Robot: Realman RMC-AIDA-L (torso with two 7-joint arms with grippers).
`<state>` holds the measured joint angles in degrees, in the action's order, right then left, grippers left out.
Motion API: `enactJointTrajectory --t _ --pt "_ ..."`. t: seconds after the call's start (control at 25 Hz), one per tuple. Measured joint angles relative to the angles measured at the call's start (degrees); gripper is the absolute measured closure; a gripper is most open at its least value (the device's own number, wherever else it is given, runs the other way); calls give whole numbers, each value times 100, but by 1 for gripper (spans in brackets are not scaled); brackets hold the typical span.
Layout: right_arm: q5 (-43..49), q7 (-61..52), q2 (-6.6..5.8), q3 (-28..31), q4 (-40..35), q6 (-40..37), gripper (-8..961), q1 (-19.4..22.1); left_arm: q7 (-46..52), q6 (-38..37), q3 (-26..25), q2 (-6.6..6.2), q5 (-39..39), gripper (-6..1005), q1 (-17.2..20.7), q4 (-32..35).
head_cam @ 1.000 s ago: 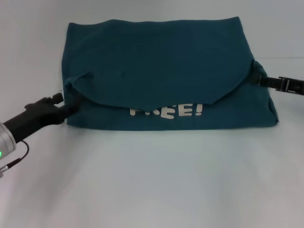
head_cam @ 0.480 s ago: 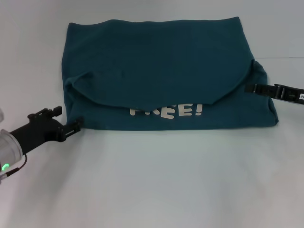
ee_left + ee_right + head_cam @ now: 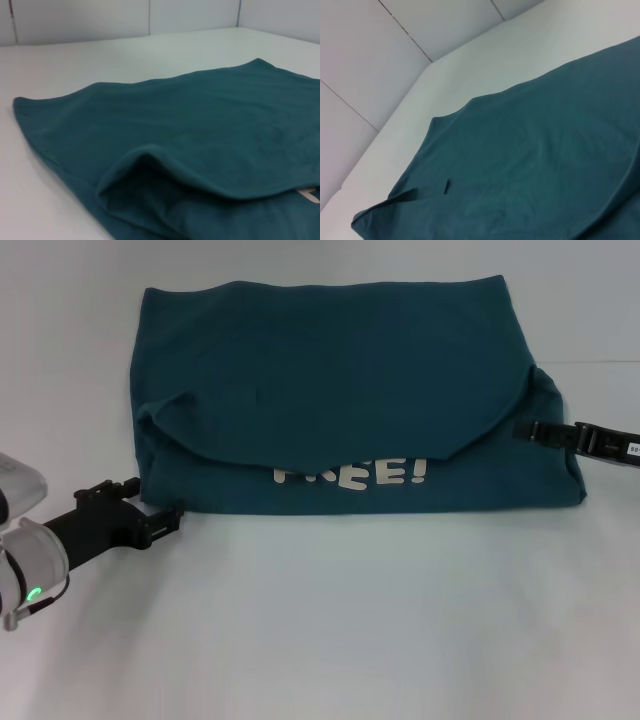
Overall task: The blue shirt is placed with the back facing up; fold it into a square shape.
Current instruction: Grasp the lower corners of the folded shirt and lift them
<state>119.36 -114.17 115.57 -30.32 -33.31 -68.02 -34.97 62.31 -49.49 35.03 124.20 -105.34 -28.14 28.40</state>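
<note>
The blue shirt [image 3: 330, 370] lies folded on the white table, its upper layer turned down in a curved flap over white letters [image 3: 352, 476]. My left gripper [image 3: 172, 517] sits low on the table just off the shirt's near left corner, open and holding nothing. My right gripper [image 3: 522, 428] reaches in from the right, its tip over the shirt's right edge where the fabric bulges. The left wrist view shows the shirt's [image 3: 200, 125] flap raised into an open pocket. Smooth shirt fabric [image 3: 530, 165] and a far corner fill the right wrist view.
The white table [image 3: 350, 620] spreads wide in front of the shirt and to both sides. Light wall panels [image 3: 380, 45] stand beyond the table's far edge.
The left gripper dropped from near the flap's left end toward the near left corner. The right gripper barely moved at the right edge.
</note>
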Motion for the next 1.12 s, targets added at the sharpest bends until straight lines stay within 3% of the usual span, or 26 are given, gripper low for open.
enactJointTrajectory --t 0.88,1.0,1.12 --pt "-9 36 18 52 -4 0 264 155 67 241 110 1 3 390 -96 0" --pt "-9 44 15 53 -19 0 264 157 79 249 110 -2 0 623 -104 3" --pt "-9 48 3 53 -16 25 264 158 120 249 109 -9 -2 761 -106 34"
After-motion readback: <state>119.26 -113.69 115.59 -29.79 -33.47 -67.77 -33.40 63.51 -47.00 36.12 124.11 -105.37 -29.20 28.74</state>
